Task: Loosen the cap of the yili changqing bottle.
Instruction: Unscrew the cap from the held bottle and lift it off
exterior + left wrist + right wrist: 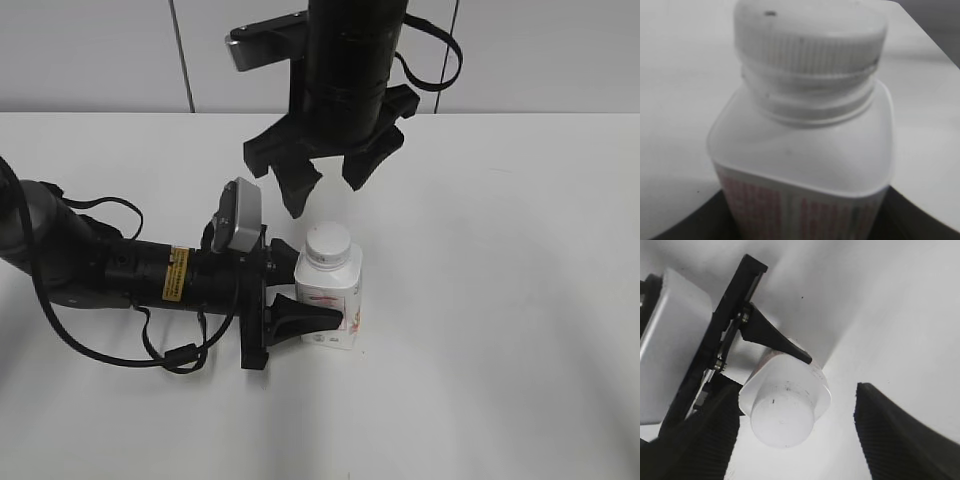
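Note:
The yili changqing bottle [332, 300] stands upright on the white table, white and squarish with red label print. Its ribbed white cap [327, 243] sits on the neck. My left gripper [305, 290] lies low from the left and is shut on the bottle's body; its dark fingers flank the bottle [805, 165] in the left wrist view, under the cap [810, 45]. My right gripper [325, 180] hangs open just above and behind the cap, not touching it. In the right wrist view its fingers [795, 440] straddle the cap [782, 420] from above, with the bottle [805, 380] below.
The white table [500, 350] runs to a pale panelled wall [90, 50] at the back. The left arm's black body and cables [110, 275] lie across the table's left side.

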Robot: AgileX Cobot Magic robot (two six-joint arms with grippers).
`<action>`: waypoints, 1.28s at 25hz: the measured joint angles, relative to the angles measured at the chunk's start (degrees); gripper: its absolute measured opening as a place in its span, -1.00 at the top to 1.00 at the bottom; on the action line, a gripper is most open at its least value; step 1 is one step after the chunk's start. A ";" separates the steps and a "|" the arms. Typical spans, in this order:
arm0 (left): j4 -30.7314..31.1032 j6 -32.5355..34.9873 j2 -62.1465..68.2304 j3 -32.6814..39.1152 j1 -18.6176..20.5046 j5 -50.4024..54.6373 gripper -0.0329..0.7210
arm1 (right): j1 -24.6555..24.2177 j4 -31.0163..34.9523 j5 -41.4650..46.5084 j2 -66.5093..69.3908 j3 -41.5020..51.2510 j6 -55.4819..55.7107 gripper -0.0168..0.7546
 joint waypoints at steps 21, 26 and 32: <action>1.06 0.17 0.00 0.00 0.00 -0.10 -0.08 | 0.00 3.96 -1.79 -1.80 8.17 8.12 -0.51; 1.11 0.17 0.00 0.00 0.00 -0.10 -0.08 | 0.00 5.89 -4.69 -1.80 8.67 8.50 -0.51; 1.11 0.17 0.00 0.00 0.00 -0.15 -0.08 | 0.00 3.48 -5.03 -1.47 8.67 9.84 -0.51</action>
